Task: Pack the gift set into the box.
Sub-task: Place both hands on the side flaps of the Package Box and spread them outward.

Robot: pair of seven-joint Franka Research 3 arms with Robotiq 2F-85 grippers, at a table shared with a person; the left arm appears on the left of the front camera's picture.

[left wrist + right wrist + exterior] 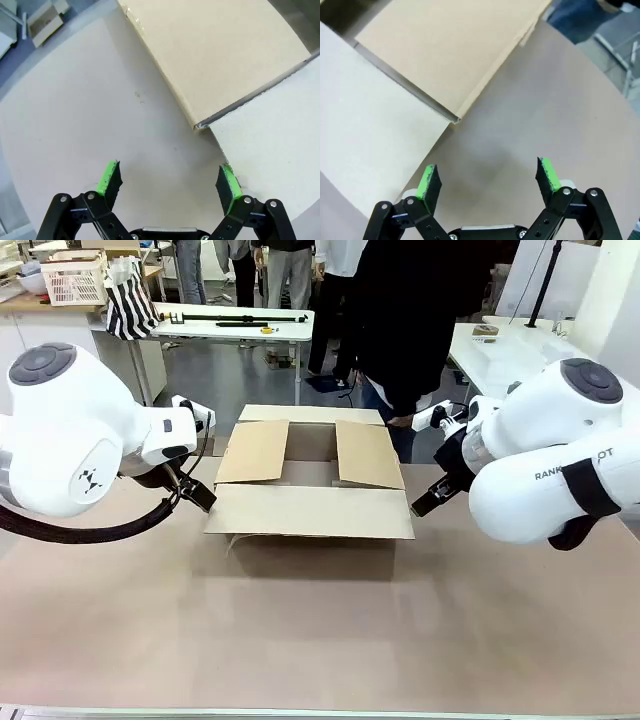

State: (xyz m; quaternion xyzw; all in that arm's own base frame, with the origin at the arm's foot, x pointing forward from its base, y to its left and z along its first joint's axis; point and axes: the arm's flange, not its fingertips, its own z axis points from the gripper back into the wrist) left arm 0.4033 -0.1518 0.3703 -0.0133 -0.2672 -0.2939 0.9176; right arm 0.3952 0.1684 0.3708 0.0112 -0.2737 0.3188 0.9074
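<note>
Front view gave you the box (310,512) in the middle of the table (320,640), between the two arms. Its top was open. The near flap lay folded out toward the robot's side, the far flap leaned back, and the two side flaps slanted over the opening. What lay inside could not be made out.

Your left claw (198,497) hung low just beside the box's near left corner, and your right claw (422,506) hung just beside the near right corner. A person in dark clothes (400,320) stood at the far side, close behind the box.

Left wrist view showed you that claw (170,181) spread wide with nothing between its green pads (110,177). It was over bare table (75,115), with the box's corner (215,50) right ahead. One pad sat at the edge of the near flap; you could not tell whether it touched.

Right wrist view showed you the other claw (490,180) spread just as wide and empty, above the table (545,115), near the box's other corner (450,50).
</note>
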